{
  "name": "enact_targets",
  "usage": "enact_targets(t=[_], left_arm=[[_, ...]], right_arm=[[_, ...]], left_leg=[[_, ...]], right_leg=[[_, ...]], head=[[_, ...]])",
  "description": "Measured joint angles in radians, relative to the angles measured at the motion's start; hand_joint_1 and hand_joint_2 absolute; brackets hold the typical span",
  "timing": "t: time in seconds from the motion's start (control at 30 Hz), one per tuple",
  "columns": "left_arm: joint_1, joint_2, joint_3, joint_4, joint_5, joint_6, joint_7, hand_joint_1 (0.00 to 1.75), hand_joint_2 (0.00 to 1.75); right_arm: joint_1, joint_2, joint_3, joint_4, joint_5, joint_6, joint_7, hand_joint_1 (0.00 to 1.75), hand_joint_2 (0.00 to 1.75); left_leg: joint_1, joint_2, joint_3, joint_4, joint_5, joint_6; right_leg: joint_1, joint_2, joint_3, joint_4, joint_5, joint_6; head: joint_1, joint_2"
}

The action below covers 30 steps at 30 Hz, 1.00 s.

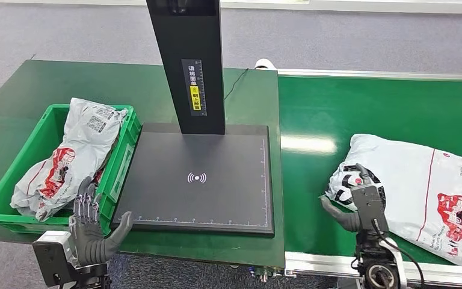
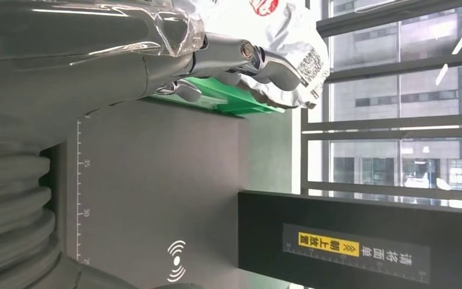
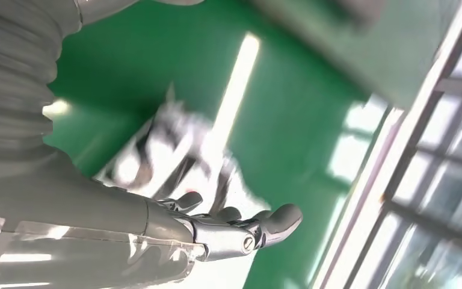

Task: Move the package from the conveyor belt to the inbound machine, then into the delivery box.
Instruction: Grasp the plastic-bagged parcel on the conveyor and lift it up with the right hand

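A white plastic-wrapped package with red and black print lies on the green conveyor belt at the right. My right hand hovers at the package's left end, fingers stretched over it and thumb out to the side; whether it touches is unclear. In the right wrist view the right hand reaches over the blurred package. The inbound machine's black plate lies in the middle. My left hand stands open at the plate's front left corner, holding nothing. The green delivery box is beside it.
The box holds white packages, seen also as a package past my left hand's fingers. A black post rises from the plate's back edge. The belt's metal rail runs along the front.
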Motion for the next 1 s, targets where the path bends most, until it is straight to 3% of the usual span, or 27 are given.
enact_targets(t=[0.2, 0.47, 1.0], left_arm=[[0.002, -0.001, 0.009, -0.005, -0.002, -0.007, 0.000, 0.00, 1.75], [0.001, -0.003, 0.015, -0.005, -0.002, -0.014, 0.000, 0.00, 1.75], [-0.002, -0.002, 0.017, -0.005, -0.004, -0.015, 0.015, 0.00, 1.75]], right_arm=[[-0.026, -0.040, -0.094, 0.053, 0.050, -0.003, 0.038, 0.00, 1.75], [-0.110, -0.131, -0.180, 0.193, 0.125, -0.006, 0.057, 0.00, 1.75], [-0.193, -0.256, -0.126, 0.346, 0.381, 0.163, 0.232, 0.00, 1.75]], left_leg=[[0.000, 0.000, 0.000, 0.000, 0.000, 0.000], [0.000, 0.000, 0.000, 0.000, 0.000, 0.000], [0.000, 0.000, 0.000, 0.000, 0.000, 0.000]], right_leg=[[0.000, 0.000, 0.000, 0.000, 0.000, 0.000], [0.000, 0.000, 0.000, 0.000, 0.000, 0.000], [-0.001, 0.000, 0.000, 0.000, 0.000, 0.000]], head=[[0.000, 0.000], [0.000, 0.000], [0.000, 0.000]])
